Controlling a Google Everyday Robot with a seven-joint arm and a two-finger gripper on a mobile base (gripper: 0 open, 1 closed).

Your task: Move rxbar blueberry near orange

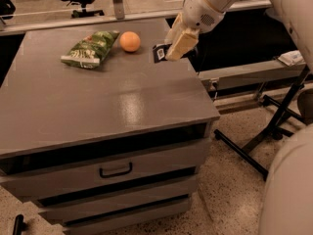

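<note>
One end effector [177,44], closed on the bar [159,53], holds it just right of the orange [129,41] without touching it, while a green bag [90,48] lies just left of the orange on the grey tabletop [98,111].

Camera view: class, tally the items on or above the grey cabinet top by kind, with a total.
Green crinkly chip bag: 1
Round orange fruit: 1
Dark navy snack bar: 1, clamped in the gripper above the cabinet top's far right
Total: 3
</note>
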